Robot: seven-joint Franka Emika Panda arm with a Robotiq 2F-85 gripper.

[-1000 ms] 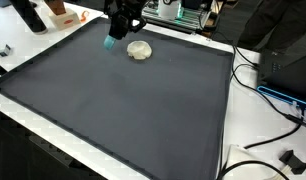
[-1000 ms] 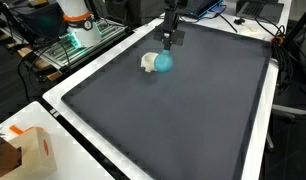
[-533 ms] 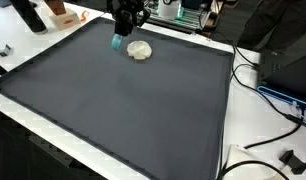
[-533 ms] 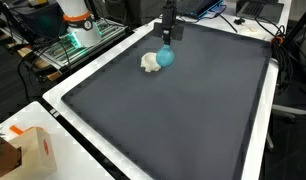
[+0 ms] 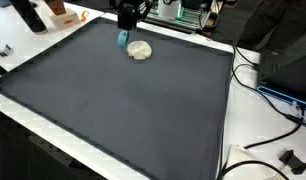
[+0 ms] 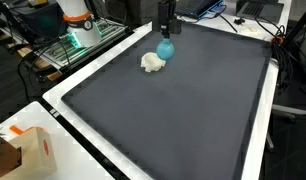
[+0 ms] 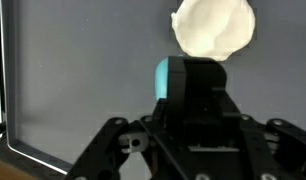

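My gripper (image 5: 127,22) is shut on a small teal object (image 5: 121,38) and holds it above the back of the dark grey mat (image 5: 123,110). It also shows in an exterior view (image 6: 165,30) with the teal object (image 6: 166,47) hanging below it. A white lumpy object (image 5: 140,50) lies on the mat right next to the teal one, also seen in an exterior view (image 6: 151,63). In the wrist view the black fingers (image 7: 198,95) cover most of the teal object (image 7: 171,78), and the white object (image 7: 215,25) lies beyond it.
The mat sits on a white table (image 5: 243,120). Cables (image 5: 268,95) and a black plug (image 5: 290,158) lie by one side. A cardboard box (image 6: 33,150) stands at a table corner. Equipment (image 6: 78,20) stands behind the back edge.
My gripper has risen with the teal object and shifted a little toward the white object. The white object has not moved.
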